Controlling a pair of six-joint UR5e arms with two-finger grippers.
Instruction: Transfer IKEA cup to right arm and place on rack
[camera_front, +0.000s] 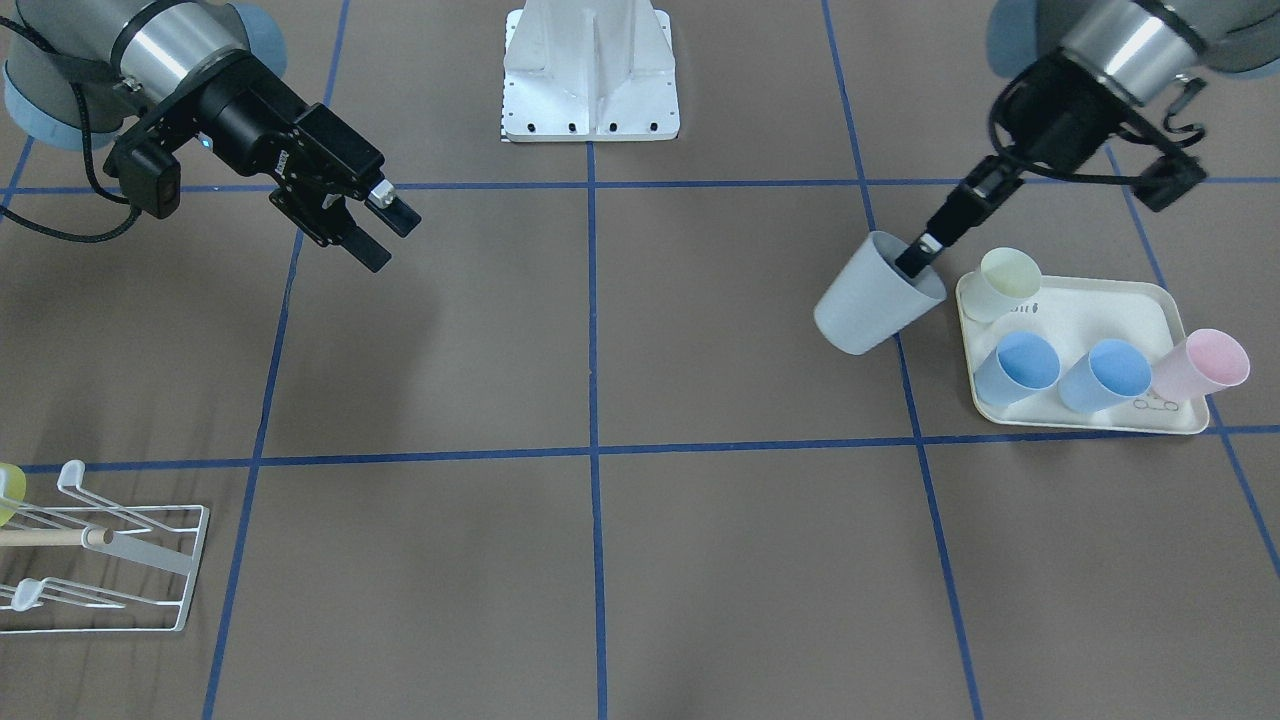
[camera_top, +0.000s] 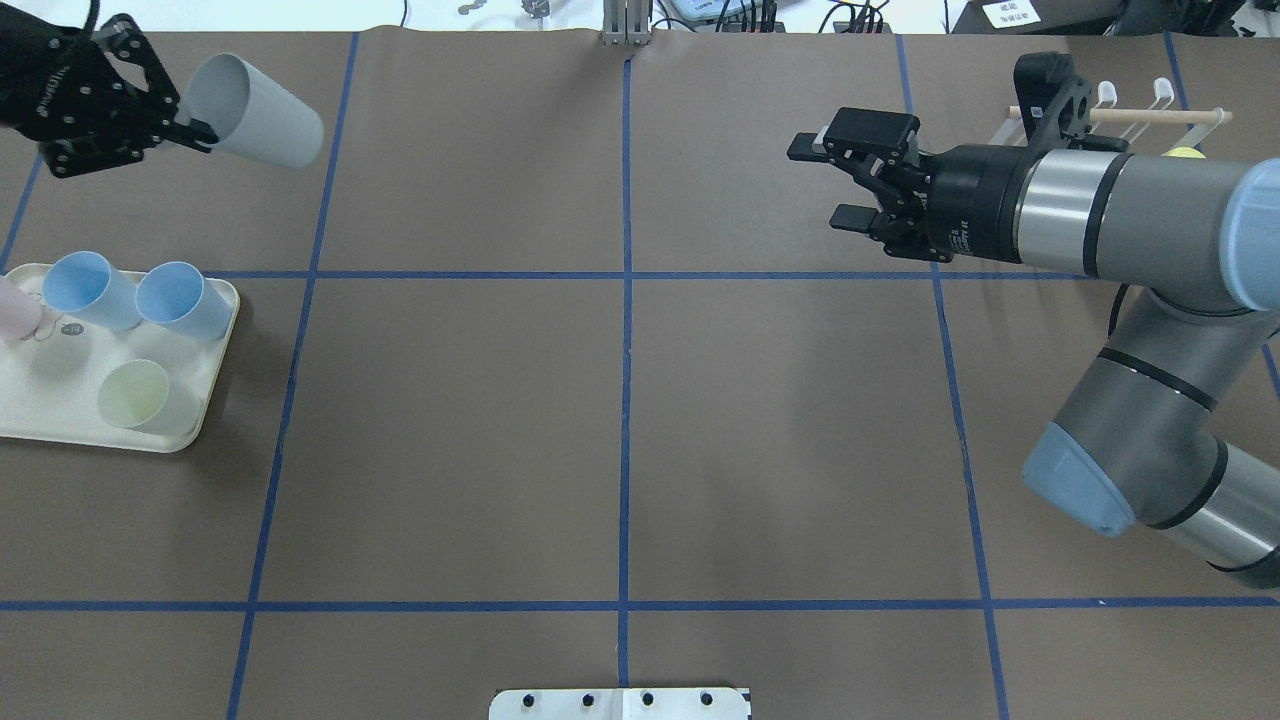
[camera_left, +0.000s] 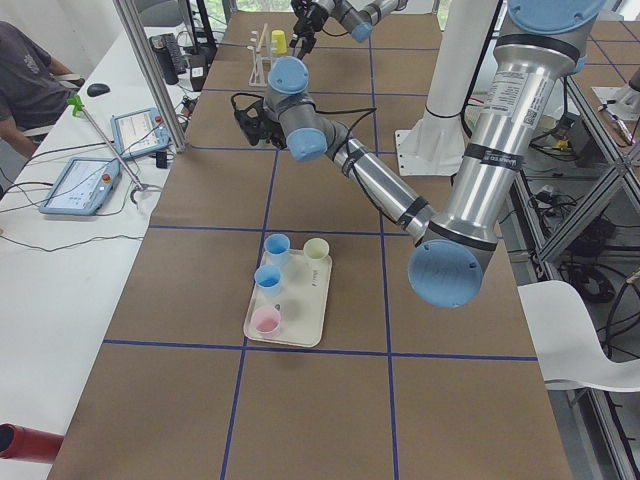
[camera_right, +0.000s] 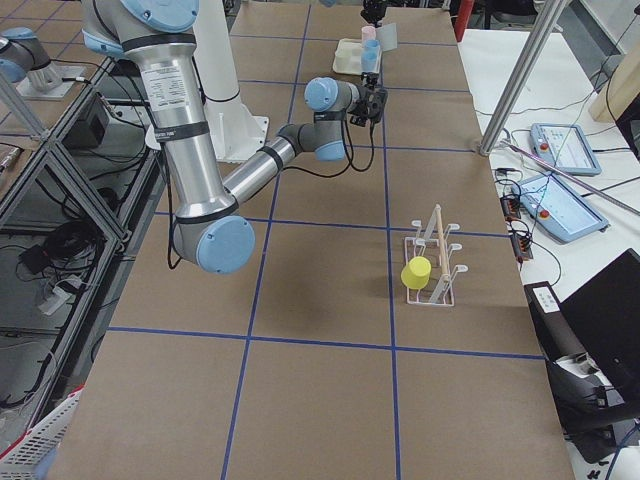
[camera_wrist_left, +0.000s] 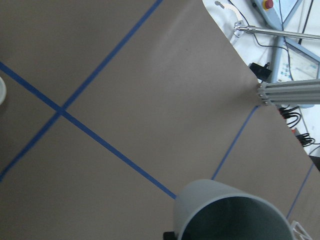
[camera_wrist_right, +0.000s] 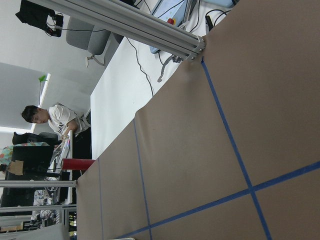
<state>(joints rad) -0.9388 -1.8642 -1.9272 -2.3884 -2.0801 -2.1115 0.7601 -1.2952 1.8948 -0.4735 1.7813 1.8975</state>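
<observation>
My left gripper (camera_front: 918, 258) is shut on the rim of the grey IKEA cup (camera_front: 875, 295), one finger inside the mouth. It holds the cup tilted above the table, just beside the cream tray (camera_front: 1100, 310). The overhead view has this cup (camera_top: 255, 125) at the far left and the left gripper (camera_top: 195, 128) on its rim. The cup's open mouth (camera_wrist_left: 235, 212) fills the bottom of the left wrist view. My right gripper (camera_front: 385, 232) hangs open and empty on the opposite side, also seen as the right gripper (camera_top: 820, 185) from overhead. The white wire rack (camera_front: 150, 549) lies far from both grippers.
The tray holds a pale yellow cup (camera_front: 1008, 282), two blue cups (camera_front: 1020, 365) and a pink cup (camera_front: 1205, 365). A yellow cup (camera_right: 416, 272) sits on the rack (camera_right: 435, 265). The robot's white base plate (camera_front: 590, 75) stands mid-table at the robot's edge.
</observation>
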